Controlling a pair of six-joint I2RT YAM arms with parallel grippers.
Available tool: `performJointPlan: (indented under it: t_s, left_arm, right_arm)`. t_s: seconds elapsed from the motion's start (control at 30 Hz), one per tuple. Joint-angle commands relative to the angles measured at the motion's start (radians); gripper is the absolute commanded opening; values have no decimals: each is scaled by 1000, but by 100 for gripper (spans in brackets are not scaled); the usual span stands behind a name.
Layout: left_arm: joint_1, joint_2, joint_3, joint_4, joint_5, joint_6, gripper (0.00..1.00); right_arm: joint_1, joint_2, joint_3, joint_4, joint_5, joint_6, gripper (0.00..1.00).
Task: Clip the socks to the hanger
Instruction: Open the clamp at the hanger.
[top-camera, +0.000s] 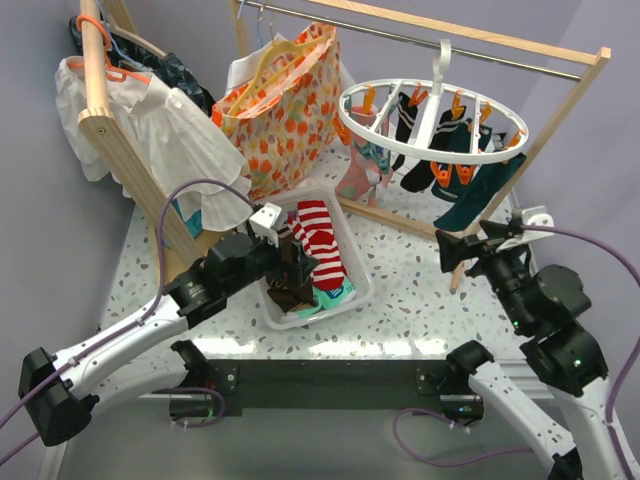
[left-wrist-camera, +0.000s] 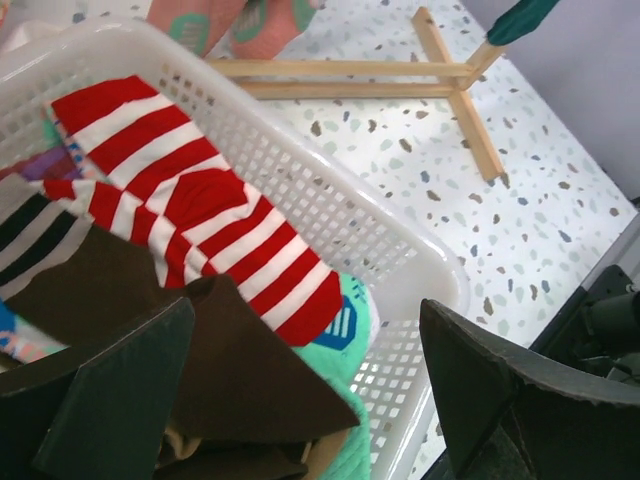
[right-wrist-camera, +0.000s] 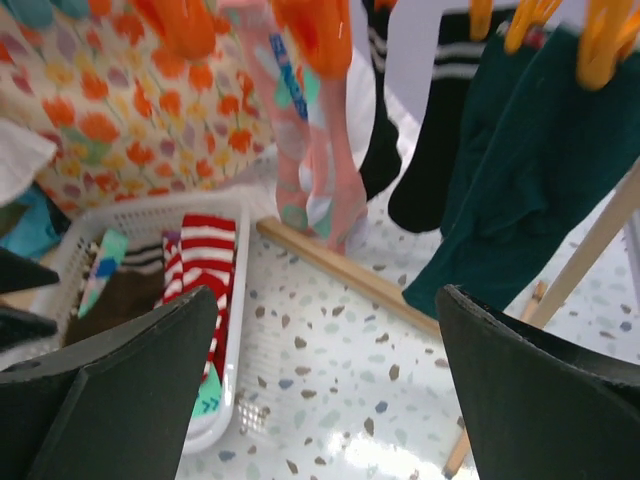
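Note:
A white basket (top-camera: 357, 268) holds red-and-white striped socks (top-camera: 320, 240), a brown sock (top-camera: 290, 292) and a mint sock (top-camera: 335, 297). In the left wrist view the striped socks (left-wrist-camera: 190, 210), the brown sock (left-wrist-camera: 200, 370) and the mint sock (left-wrist-camera: 375, 440) lie just below my open left gripper (left-wrist-camera: 305, 390), which hovers over the basket (left-wrist-camera: 400, 250), its place in the top view (top-camera: 290, 262). The white ring hanger (top-camera: 430, 120) hangs from the rail with dark teal, black and pink socks clipped on. My right gripper (top-camera: 450, 250) is open and empty below the ring (right-wrist-camera: 325, 390).
A wooden rail frame (top-camera: 560, 100) spans the back, its foot bar (right-wrist-camera: 350, 275) on the speckled table. A floral orange bag (top-camera: 285, 105) and an orange clothes hanger with a white shirt (top-camera: 150, 125) hang at the back left.

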Motion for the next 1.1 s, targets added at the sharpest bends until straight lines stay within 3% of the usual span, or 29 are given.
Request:
performJointPlan:
  t_s: [0.0,0.17,0.37,0.73,1.07]
  left_arm:
    - [-50,40,83,138,18,14,100]
    - [-114,95,132,165,-38,59,100]
    - [-175,138,164,263,-51,96,100]
    - [-209,209,223,328,-39,123,100]
    - [-221,235,240,337,-36,133,100]
  right_arm:
    - [2,73,173,-62,73,-13,92]
    - [3,191,381,-129,86,-26,88]
    - [2,323,512,-154,70,-33,81]
    - [2,382,563,-114,77,-61,69]
    - [3,383,566,-99,90,-78,64]
